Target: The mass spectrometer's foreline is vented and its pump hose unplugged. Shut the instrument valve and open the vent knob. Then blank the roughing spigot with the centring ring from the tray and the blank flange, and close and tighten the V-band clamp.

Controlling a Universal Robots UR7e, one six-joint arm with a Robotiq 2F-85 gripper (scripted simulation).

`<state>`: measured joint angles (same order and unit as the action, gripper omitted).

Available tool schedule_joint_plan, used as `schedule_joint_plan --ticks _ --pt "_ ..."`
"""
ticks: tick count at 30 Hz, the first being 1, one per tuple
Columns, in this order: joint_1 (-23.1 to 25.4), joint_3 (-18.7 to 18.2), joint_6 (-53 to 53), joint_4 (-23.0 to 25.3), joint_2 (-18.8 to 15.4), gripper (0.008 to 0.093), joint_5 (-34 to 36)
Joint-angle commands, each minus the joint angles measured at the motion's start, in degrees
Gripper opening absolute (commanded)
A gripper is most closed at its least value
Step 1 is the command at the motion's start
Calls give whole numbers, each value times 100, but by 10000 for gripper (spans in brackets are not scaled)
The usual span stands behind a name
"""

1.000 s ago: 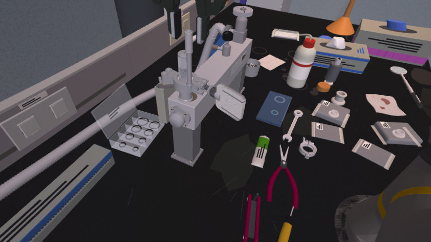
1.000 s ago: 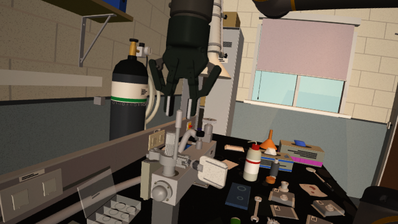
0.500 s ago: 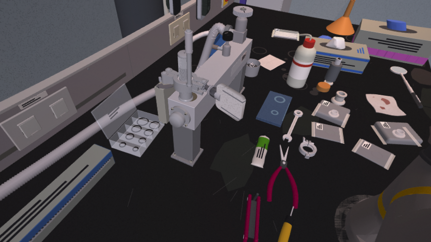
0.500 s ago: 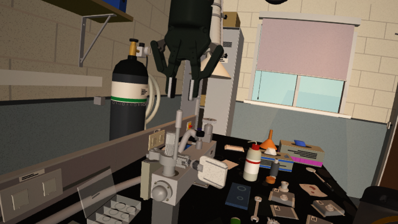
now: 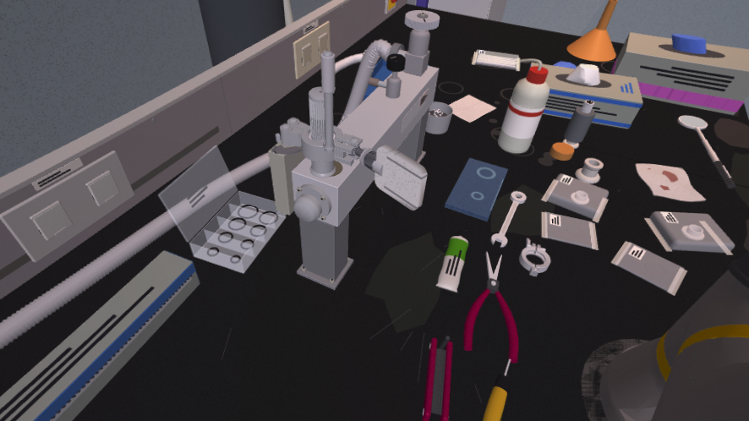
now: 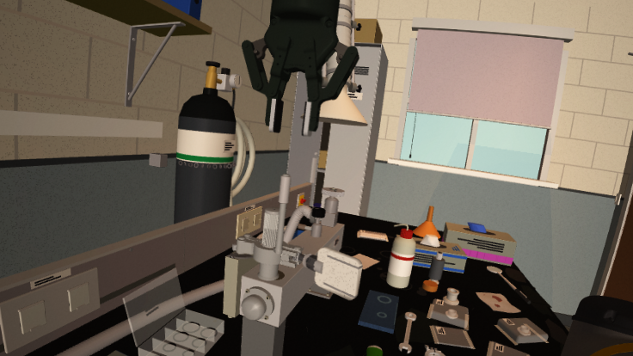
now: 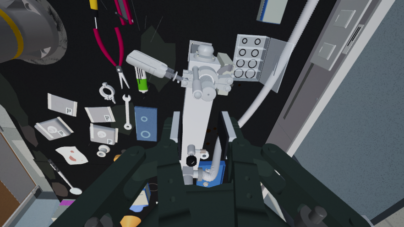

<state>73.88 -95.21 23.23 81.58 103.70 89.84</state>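
Note:
My gripper (image 6: 290, 116) hangs high above the rear of the manifold block (image 5: 366, 131), open and holding nothing. On the block I see the tall valve lever (image 5: 328, 99), the black vent knob (image 5: 396, 63), the domed spigot end (image 5: 308, 207) and a flat paddle (image 5: 400, 175) sticking out sideways. The blue tray (image 5: 476, 188) with two rings lies on the bench to the right of the block. A V-band clamp (image 5: 533, 256) lies beside a spanner (image 5: 507, 217). A flange (image 5: 590, 169) stands near the foil pouches.
A clear O-ring box (image 5: 230, 225) with its lid raised sits left of the block, beside the corrugated hose (image 5: 105, 262). Pliers (image 5: 492, 309), a green tube (image 5: 453, 262), a wash bottle (image 5: 524, 112) and pouches (image 5: 573, 196) crowd the right side of the bench.

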Motion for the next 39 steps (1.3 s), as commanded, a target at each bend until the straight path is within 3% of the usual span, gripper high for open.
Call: schedule_joint_plan --ticks 1,7,8,23,29,39 --pt "0 17 0 -10 0 400 0" --pt "0 13 0 -14 -2 400 0" --pt "0 13 0 -14 -2 480 0" --pt "1 19 371 -17 -2 480 1" --pt "3 20 1541 -17 -2 480 4" --pt "8 21 4439 -17 -4 480 11"
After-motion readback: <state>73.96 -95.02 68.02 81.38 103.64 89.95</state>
